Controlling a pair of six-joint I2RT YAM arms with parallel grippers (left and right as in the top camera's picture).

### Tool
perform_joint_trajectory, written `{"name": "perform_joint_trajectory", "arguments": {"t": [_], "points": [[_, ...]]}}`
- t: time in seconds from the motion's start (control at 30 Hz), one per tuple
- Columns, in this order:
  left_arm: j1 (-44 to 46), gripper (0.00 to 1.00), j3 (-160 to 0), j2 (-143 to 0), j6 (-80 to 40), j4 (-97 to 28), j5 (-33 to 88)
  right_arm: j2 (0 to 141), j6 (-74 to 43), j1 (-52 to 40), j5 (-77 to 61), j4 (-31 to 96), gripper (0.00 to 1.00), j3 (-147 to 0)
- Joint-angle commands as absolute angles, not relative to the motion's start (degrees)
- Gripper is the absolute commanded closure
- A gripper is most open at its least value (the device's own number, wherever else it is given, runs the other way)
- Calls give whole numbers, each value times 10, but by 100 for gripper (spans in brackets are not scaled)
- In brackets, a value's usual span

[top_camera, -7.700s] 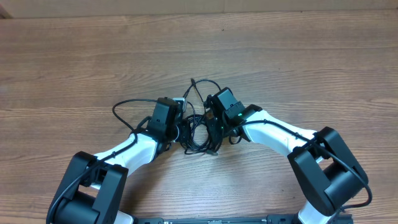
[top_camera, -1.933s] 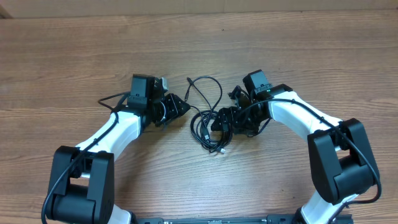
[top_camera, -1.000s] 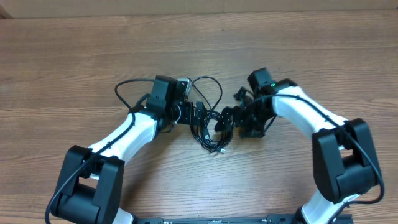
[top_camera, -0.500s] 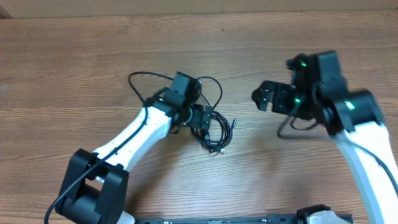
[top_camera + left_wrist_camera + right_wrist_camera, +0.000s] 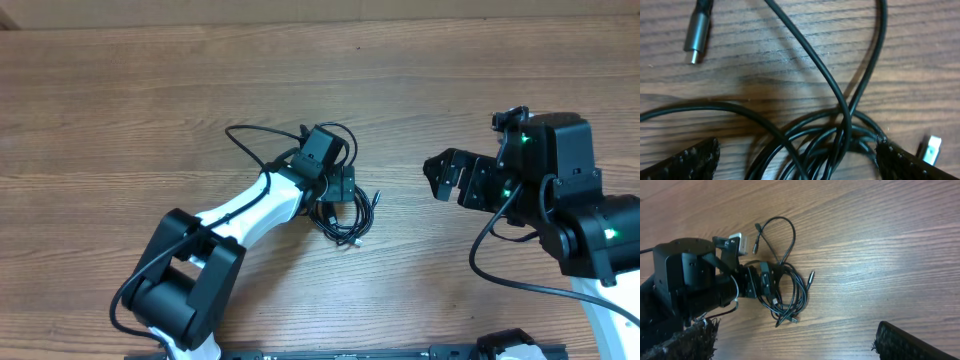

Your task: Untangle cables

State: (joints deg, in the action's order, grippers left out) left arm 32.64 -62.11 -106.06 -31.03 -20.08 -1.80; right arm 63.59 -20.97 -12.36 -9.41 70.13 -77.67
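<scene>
The cables [image 5: 352, 218] lie as a small tangle of thin black cords on the wooden table, with one loop [image 5: 345, 135] reaching toward the back. My left gripper [image 5: 343, 187] is low over the tangle and open. In the left wrist view its fingers [image 5: 695, 161] stand wide on either side of the bunched cords [image 5: 840, 134], not closed on them. A grey plug [image 5: 697, 32] and a silvery plug [image 5: 930, 149] lie loose. My right gripper [image 5: 448, 176] is raised well to the right, open and holding nothing; its view looks down on the cables [image 5: 788, 292].
The left arm's own thicker black cord [image 5: 248, 137] arcs beside its wrist. The left arm's dark wrist body [image 5: 690, 280] fills the left of the right wrist view. Bare wooden table [image 5: 150, 80] surrounds the tangle.
The right arm has let go of the tangle, lifted and pulled away to the right. The left arm has swung right until its open gripper sits over the cables.
</scene>
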Motion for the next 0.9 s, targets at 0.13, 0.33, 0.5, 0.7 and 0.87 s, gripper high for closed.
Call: {"name": "perform_joint_trajectory", "arguments": {"t": [0.13,0.33,0.5,0.7,0.87], "points": [[336,0,-627,-1092,-378,-144,0,631,-212,-120,-86,708,0,-778],[342,0,-627,-1127,-382,-110,16,631,-212,-120,-86,709,0,-778],[342,28,-628,-1127,-382,-104,15,632,-212,-120,-86,708,0,-778],[342,51,-628,-1127,-376,-103,15,632,-212,-120,-86,708,0,-778],[342,69,-628,-1127,-377,-102,15,636,-212,-120,-87,708,0,-778]]}}
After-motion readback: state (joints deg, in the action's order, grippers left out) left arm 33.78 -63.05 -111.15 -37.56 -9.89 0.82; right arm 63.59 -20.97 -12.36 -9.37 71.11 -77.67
